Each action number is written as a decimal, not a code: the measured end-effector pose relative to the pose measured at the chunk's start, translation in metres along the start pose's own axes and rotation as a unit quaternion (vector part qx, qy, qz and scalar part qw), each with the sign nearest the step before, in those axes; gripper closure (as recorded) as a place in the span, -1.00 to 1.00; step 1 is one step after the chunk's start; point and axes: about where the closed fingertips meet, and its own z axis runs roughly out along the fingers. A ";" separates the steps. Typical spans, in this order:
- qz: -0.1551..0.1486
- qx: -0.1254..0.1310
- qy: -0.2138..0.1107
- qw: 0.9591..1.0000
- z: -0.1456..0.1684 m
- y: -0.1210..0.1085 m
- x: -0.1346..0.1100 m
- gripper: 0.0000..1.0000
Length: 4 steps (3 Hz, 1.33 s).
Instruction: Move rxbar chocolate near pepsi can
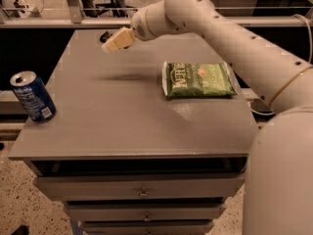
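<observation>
On the table (122,126): can (32,97) front-left, bag (198,80) right of centre, bar (104,34) at the back (gripper (108,46) hovers just before it).

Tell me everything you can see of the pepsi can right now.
The pepsi can looks like blue aluminium, with white label print and a silver top. It stands on its base at the front-left edge of the table, and nothing but the tabletop touches it. The gripper hangs well away from it, above the table's far side.
</observation>
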 end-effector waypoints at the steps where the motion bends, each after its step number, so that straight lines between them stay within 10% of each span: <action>1: 0.021 0.009 -0.021 1.000 0.046 -0.016 -0.004 -1.00; 4: 0.054 0.004 -0.019 0.998 0.127 -0.052 0.019 -1.00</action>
